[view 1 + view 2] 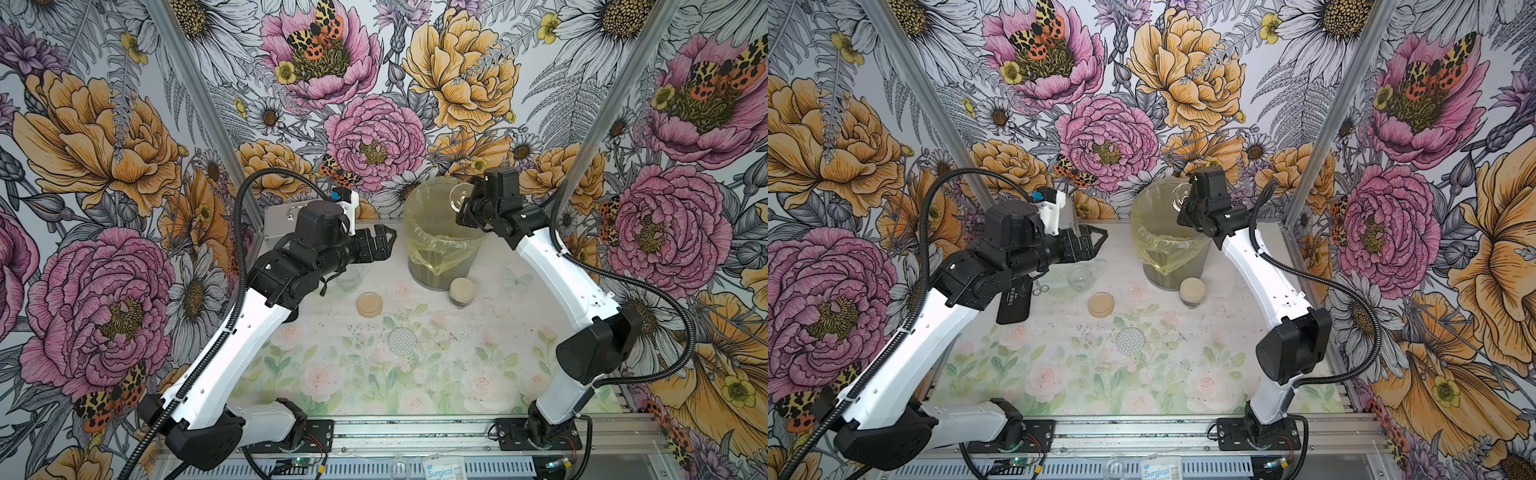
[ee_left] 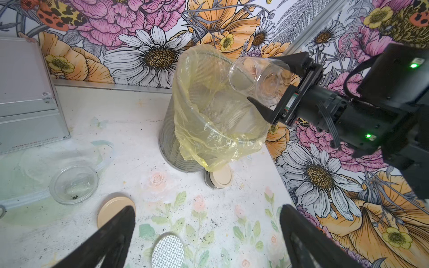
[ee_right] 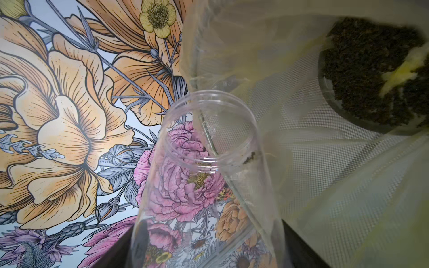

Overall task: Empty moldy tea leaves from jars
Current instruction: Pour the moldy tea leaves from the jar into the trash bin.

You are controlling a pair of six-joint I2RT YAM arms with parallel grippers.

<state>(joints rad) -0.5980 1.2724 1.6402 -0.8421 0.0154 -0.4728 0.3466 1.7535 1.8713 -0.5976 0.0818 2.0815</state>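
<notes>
Right gripper [image 2: 261, 79] pinches a clear glass jar [image 2: 250, 74] near its base end, one finger pressed against each side of the wall. The jar is lidless and tipped, its mouth angled down above the rim of the mesh waste bin [image 2: 171, 139], which is lined with a yellow plastic bag [image 2: 209, 130]. In the right wrist view the jar looks nearly empty, and only a few dark crumbs [image 3: 249, 159] cling just inside the mouth. Tea leaves [image 3: 371, 76] lie as a dark crumbly mass at the bottom of the bag inside the bin, with a pale yellow fold of bag across them. Left gripper [image 2: 207, 208] hangs above the table, on the side of the silver metal case [image 2: 23, 92], with its fingers spread wide and nothing between them. Below it a second jar [image 2: 73, 184] stands upright and uncapped, a few dark bits on its floor. A loose tan lid [image 1: 369, 304] lies flat near it. A third jar [image 1: 462, 292], capped with a tan disc, stands just beside the foot of the bin, and dark contents show through its glass in both top views. A silver-white dotted lid [image 1: 402, 341] lies flat nearer the arm bases, apart from the jars. Dark specks are scattered over the floral table covering [image 1: 332, 374].
</notes>
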